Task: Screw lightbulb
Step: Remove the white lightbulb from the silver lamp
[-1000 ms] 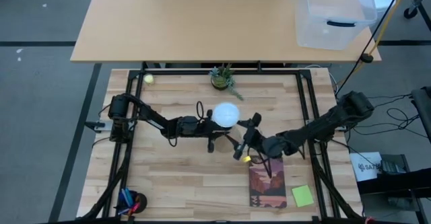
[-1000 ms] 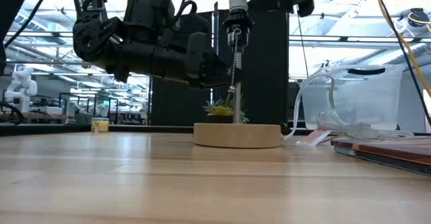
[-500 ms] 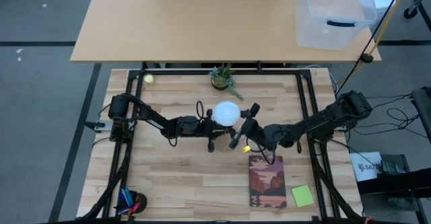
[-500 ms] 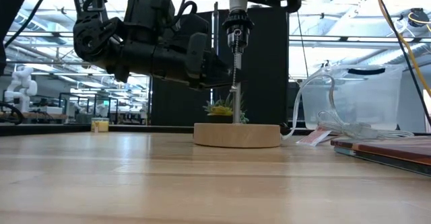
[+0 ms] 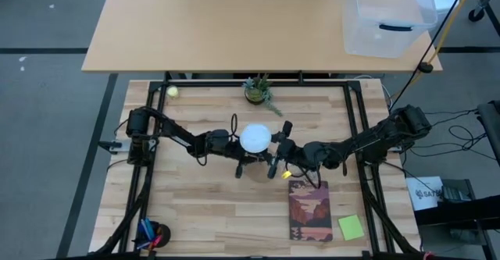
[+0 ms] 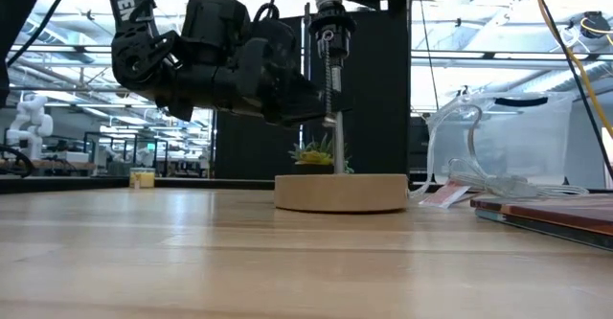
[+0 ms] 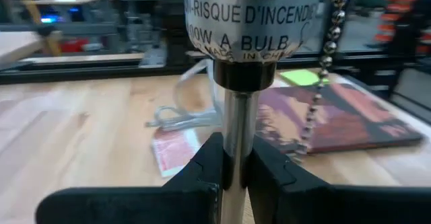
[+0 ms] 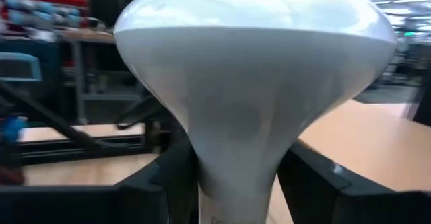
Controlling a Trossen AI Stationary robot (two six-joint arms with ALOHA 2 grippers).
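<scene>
A lamp stands on a round wooden base (image 6: pixel 340 193), with a thin metal pole (image 6: pixel 332 118), a socket (image 7: pixel 246 22) and a bead chain (image 7: pixel 322 69). The white lightbulb (image 5: pixel 255 138) sits on top of the socket, globe up. My left gripper (image 5: pixel 237 152) reaches in from the table's left and is shut on the pole (image 7: pixel 232 163). My right gripper (image 5: pixel 269 147) reaches in from the right. It is shut on the bulb's pale neck under the globe (image 8: pixel 249 83). My left gripper pinches the lamp's pole (image 7: pixel 236 133) between its two fingers, just below the socket. The fingers come level from the table's left and lie across the pole. The lamp stands upright with its base on the table. My right gripper has the bulb's cone neck (image 8: pixel 236 163) between its two fingers (image 8: pixel 168 183), just under the globe. It comes about level from the table's right. The bulb stands upright on the lamp, clear of the table.
A brown book (image 5: pixel 310 210) and a yellow-green note (image 5: pixel 351 227) lie near right. A small plant (image 5: pixel 258 90) and a yellow-green ball (image 5: pixel 172 91) sit at the far edge. A white cable (image 7: pixel 182 113) lies past the lamp. A clear bin (image 5: pixel 388 18) stands on the far table.
My right gripper has moved toward the table's left and far edge, up to the bulb, and now has the neck between its fingers. The bulb and lamp head have shifted slightly toward the near left, and my left gripper has gone with them.
</scene>
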